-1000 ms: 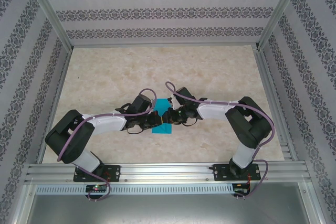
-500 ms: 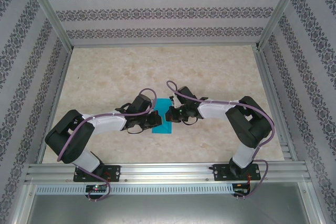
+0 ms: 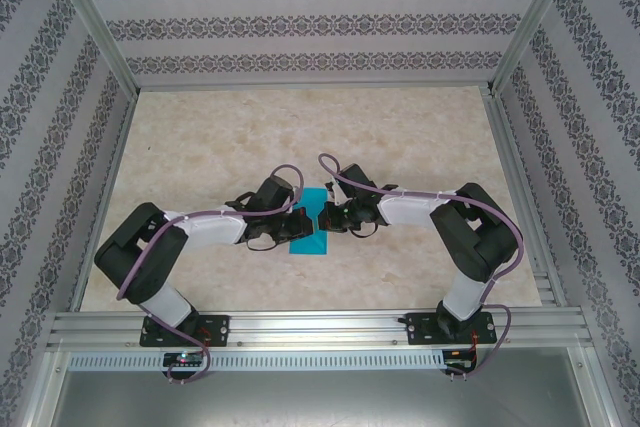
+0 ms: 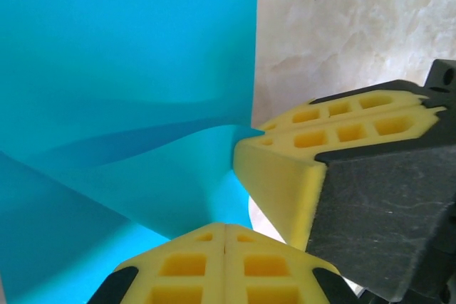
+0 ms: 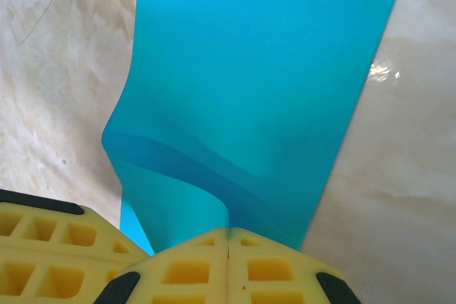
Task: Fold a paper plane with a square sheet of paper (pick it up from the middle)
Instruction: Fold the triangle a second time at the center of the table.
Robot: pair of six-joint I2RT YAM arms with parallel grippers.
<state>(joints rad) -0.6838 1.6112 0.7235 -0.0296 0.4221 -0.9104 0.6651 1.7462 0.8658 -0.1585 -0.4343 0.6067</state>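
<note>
Tip to tip, the left gripper (image 4: 225, 247) and right gripper (image 5: 228, 247) each clamp the thin teal-blue square sheet of paper (image 5: 263, 69) lying between them, bunching its middle upward, probably for a central lift.

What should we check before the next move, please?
1. Left fingers shut on the paper: ok.
2. Right fingers shut on the paper: ok.
3. Paper untorn: ok, in the parts seen.
4. Paper edges lined up for a fold: cannot tell.
5. Gap between left and right fingers: cannot tell; they sit very close together.
</note>
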